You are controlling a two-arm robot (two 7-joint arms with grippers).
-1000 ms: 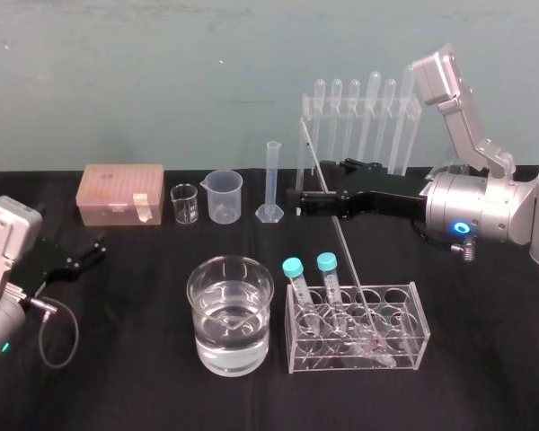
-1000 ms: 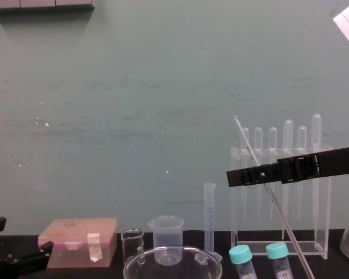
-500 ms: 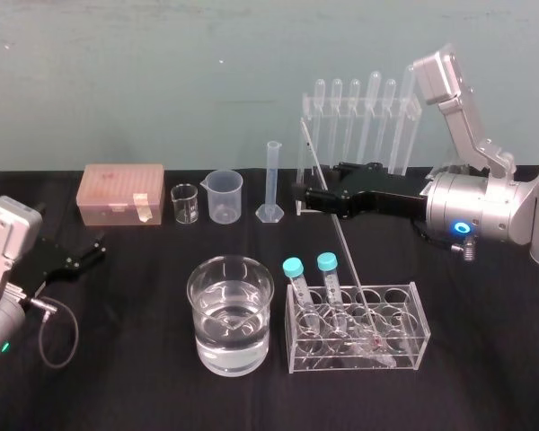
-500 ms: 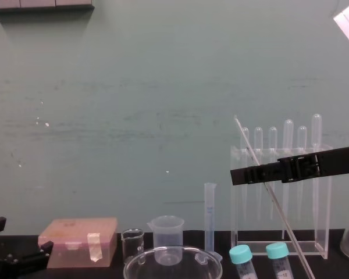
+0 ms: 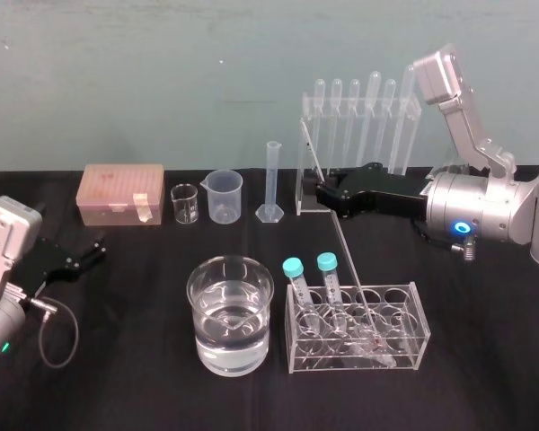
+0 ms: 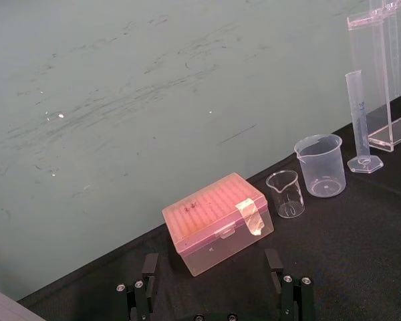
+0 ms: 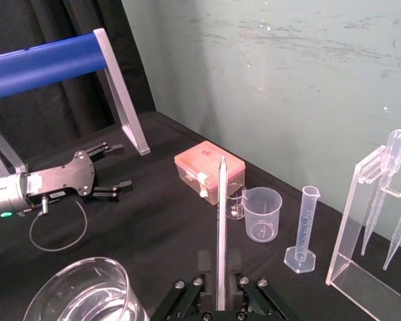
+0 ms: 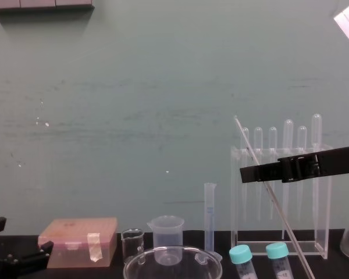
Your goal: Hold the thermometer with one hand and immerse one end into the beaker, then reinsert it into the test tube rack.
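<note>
Right of desk (image 5: 485,359) centre: right gripper (image 5: 322,191) jaws slightly apart, straddling thermometer (image 5: 345,256) upper shaft, clamping nothing. Long axis leans far-left, foot in low tube rack (image 5: 419,310). Left of rack: beaker (image 5: 230,310). Parked at left edge: left gripper (image 5: 97,250), jaws spread.

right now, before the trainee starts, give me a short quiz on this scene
1. True or false: the beaker holds liquid.
2. The thermometer has its lower end in: A) the beaker B) the low rack C) the cylinder.
3. Fill in: the right gripper has its fingers ___ on either side of the thermometer.
Key: 1 true; 2 B; 3 open.
</note>
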